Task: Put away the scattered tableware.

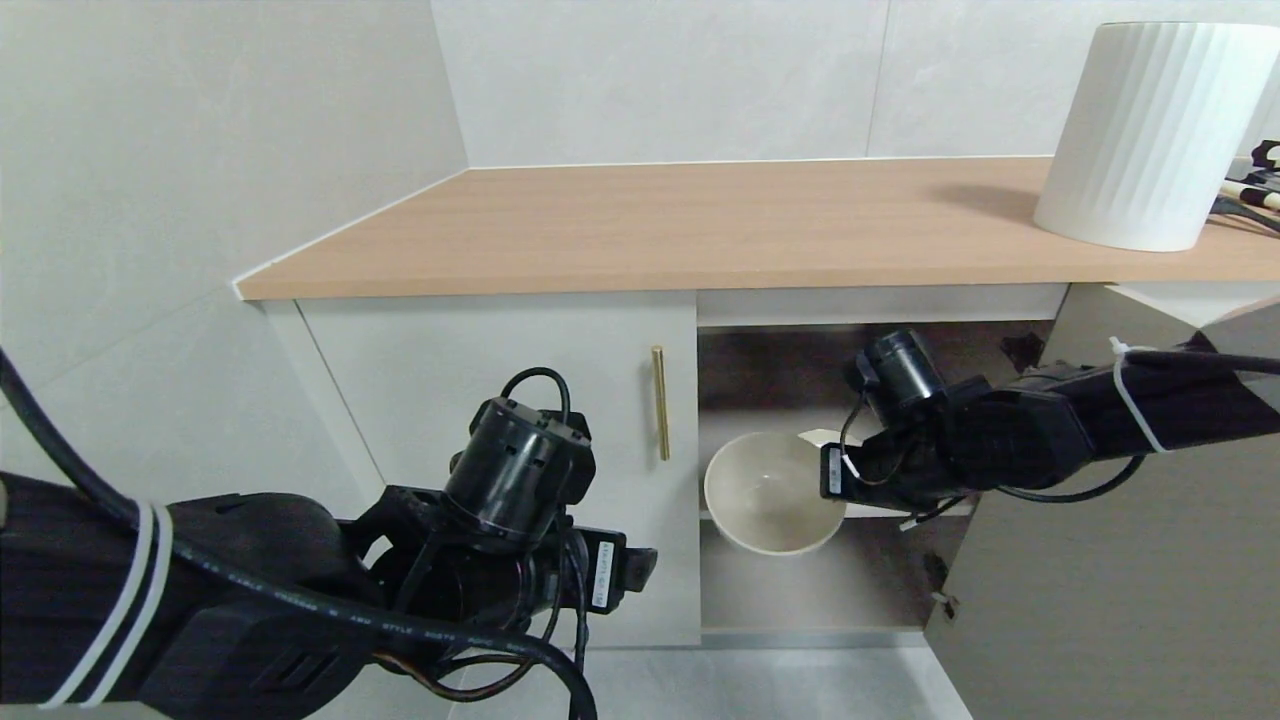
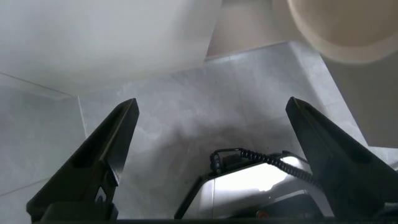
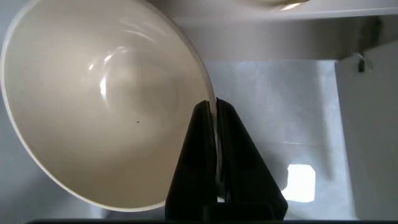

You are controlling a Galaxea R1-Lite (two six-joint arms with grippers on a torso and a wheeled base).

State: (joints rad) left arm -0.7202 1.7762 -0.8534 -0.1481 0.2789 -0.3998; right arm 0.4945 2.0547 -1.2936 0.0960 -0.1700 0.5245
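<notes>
A cream bowl (image 1: 773, 492) hangs tilted in front of the open lower cabinet, level with its inner shelf (image 1: 745, 425). My right gripper (image 1: 832, 470) is shut on the bowl's rim; in the right wrist view its fingers (image 3: 214, 155) pinch the rim of the bowl (image 3: 106, 106) from both sides. My left gripper (image 2: 211, 155) is low and left of the bowl, before the closed cabinet door, open with nothing between its fingers (image 2: 102, 155). The bowl's underside (image 2: 342, 28) sits above the floor tiles in the left wrist view.
The left cabinet door with a gold handle (image 1: 659, 402) is closed; the right door (image 1: 1100, 560) stands swung open. A white ribbed container (image 1: 1150, 130) and some utensils (image 1: 1250, 192) rest at the wooden countertop's (image 1: 700, 220) right end. Another pale dish (image 1: 820, 436) lies on the shelf.
</notes>
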